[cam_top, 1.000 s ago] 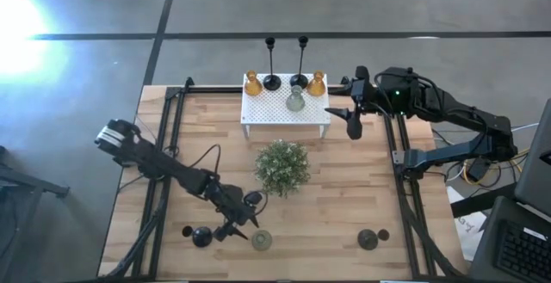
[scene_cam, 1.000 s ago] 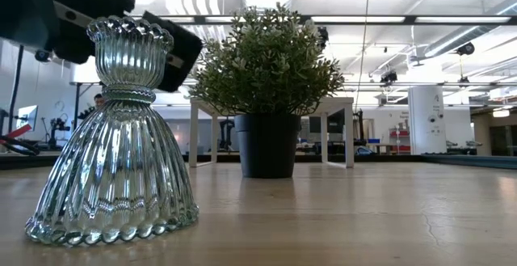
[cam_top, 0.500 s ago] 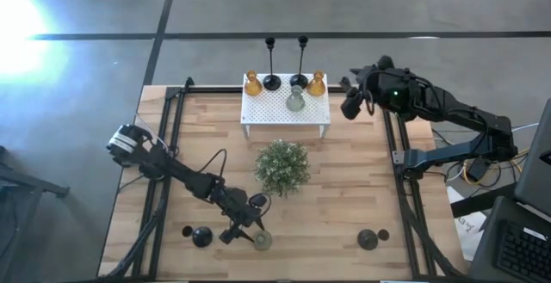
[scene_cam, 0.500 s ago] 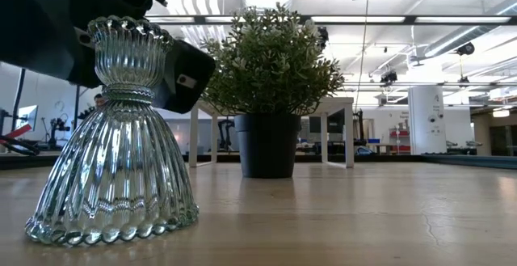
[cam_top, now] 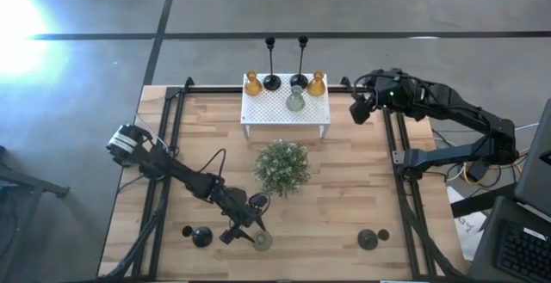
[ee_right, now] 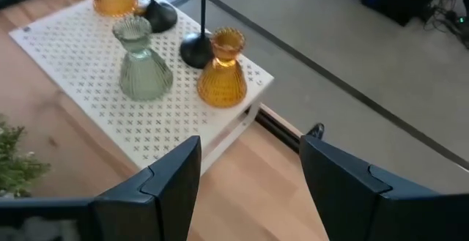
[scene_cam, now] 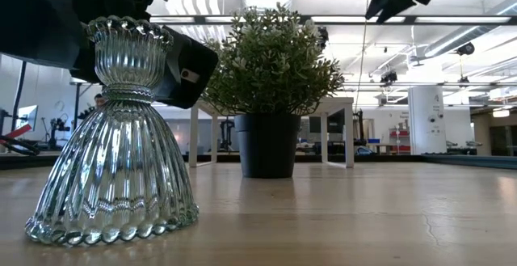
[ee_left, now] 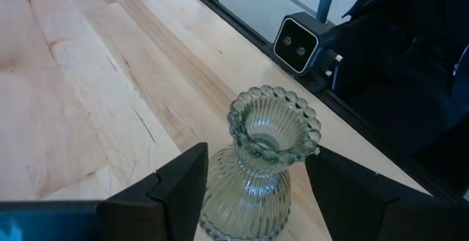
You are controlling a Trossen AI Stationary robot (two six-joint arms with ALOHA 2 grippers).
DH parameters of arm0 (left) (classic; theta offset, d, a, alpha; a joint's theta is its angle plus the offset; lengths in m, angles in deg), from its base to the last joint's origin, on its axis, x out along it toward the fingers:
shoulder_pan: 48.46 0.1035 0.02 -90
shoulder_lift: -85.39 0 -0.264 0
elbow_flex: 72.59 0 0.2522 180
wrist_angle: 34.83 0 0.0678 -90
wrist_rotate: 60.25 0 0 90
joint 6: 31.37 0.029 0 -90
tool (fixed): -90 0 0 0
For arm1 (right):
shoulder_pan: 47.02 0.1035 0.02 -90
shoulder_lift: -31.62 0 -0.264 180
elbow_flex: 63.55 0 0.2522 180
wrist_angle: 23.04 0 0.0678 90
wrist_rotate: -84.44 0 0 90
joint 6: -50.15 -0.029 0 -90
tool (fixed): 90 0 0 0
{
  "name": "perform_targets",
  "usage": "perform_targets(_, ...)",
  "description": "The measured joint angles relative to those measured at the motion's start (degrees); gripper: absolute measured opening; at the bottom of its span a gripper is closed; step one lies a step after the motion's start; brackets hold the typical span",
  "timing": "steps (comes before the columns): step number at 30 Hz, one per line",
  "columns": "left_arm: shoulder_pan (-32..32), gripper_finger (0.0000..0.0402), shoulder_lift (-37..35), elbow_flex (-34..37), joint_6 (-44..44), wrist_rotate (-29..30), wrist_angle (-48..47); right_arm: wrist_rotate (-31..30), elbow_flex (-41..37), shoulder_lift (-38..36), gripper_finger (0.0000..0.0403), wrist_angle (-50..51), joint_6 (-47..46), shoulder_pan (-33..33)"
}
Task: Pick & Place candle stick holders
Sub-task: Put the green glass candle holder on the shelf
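lower the spread left gripper (ee_left: 253, 190) straight around the neck of the pale glass holder (cam_top: 262, 240) at bottom centre, pinch gently; right gripper (ee_right: 249, 175) spread, upper right.

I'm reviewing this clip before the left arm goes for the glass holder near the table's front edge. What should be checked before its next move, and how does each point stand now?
1. Left gripper open: ok, its fingers stand apart.
2. Clear glass holder between those fingers: ok, it sits in the gap with space on both sides.
3. Holder upright on the table: ok, seen in the low view.
4. Free spot on the white stand: ok, bare area beside the holders already there.
5. Right gripper out of the way: ok, open and off to the stand's side.
6. Plant clear of the lifting path: cannot tell.
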Motion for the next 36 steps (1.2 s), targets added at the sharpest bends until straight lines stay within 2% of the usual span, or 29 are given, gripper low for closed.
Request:
perform_targets(4,0.0,0.0222,0.3,0.0,0.0,-0.5,0.6,0.0,0.0,0.0,0.0224,0.3,0.1,0.0)
perform_targets(9,-0.3,0.0208,2.8,0.0,-0.5,-1.8,6.0,0.0,0.0,0.0,0.0224,0.3,0.2,0.0)
perform_targets(19,-0.4,0.0205,7.6,-4.2,1.2,-5.1,6.5,0.0,0.0,0.0,0.0224,0.3,0.1,0.0)
perform_targets(25,-0.4,0.0161,7.5,-4.2,3.3,-5.1,6.4,0.0,0.0,0.0,0.0224,0.3,0.1,0.0)
perform_targets(31,-0.4,0.0161,6.7,-4.2,3.1,-5.1,4.6,0.0,0.0,0.0,0.0224,0.3,0.2,0.0)
perform_targets(36,-0.4,0.0161,2.0,-4.0,1.5,-5.1,-2.7,0.0,0.0,0.0,0.0224,0.3,0.2,0.0)
